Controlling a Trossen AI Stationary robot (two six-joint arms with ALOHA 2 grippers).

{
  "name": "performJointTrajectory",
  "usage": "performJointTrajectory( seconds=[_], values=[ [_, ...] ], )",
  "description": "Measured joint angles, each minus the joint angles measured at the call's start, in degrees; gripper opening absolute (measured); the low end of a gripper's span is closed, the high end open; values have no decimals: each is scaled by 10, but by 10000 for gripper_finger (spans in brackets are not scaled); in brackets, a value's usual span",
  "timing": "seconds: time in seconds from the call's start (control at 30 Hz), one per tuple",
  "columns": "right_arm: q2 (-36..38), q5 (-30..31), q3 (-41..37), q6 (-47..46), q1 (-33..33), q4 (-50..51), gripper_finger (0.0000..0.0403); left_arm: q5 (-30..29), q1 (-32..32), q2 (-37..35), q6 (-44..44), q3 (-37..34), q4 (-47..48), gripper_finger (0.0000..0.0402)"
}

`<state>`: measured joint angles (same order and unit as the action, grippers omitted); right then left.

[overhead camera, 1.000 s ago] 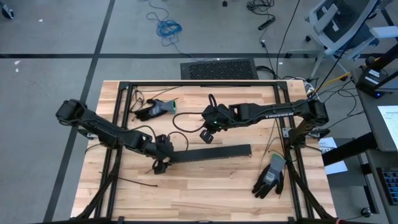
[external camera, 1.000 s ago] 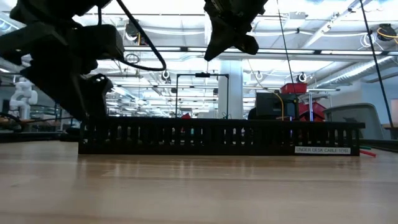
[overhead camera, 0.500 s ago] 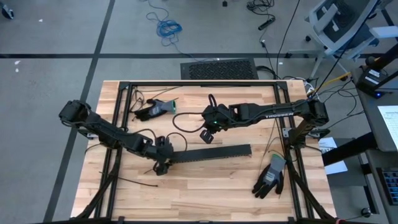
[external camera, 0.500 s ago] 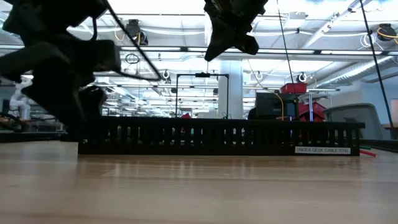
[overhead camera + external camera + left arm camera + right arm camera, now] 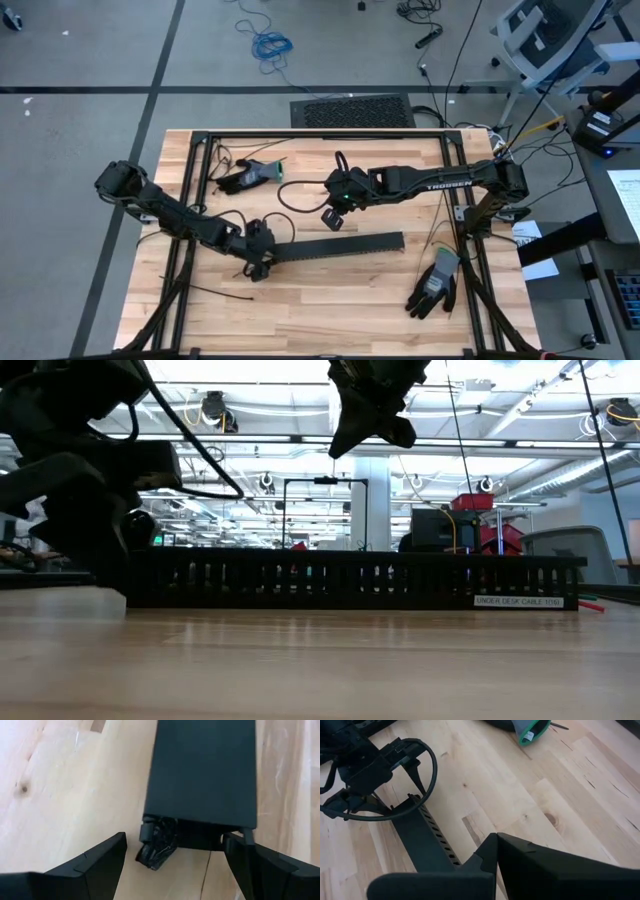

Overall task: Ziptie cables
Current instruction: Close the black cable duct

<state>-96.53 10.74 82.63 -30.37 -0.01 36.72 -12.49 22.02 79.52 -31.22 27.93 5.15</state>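
While the bench (image 5: 330, 300) carries the cable tray (image 5: 340, 246), the left gripper (image 5: 172, 857), jaws spread, straddles its end; a crooked close could shove it. The right gripper (image 5: 333, 217), jaws pressed together, hovers. I cannot find the cables.

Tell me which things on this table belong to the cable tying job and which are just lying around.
Job: left gripper, open at the black cable tray's end; right gripper, shut, raised; zip tie. I can't make out the cables.
Lying about: green-cuffed glove; second glove.
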Motion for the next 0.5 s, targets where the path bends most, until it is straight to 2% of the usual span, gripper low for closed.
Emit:
performJointTrajectory(
  seconds=[0.23, 0.5],
  values=[
    [0, 0, 0, -4, 0, 0, 0, -8, 3, 1, 14, -2, -8, 326],
    [0, 0, 0, -4, 0, 0, 0, -16, 3, 43, 36, -2, -46, 326]
  ],
)
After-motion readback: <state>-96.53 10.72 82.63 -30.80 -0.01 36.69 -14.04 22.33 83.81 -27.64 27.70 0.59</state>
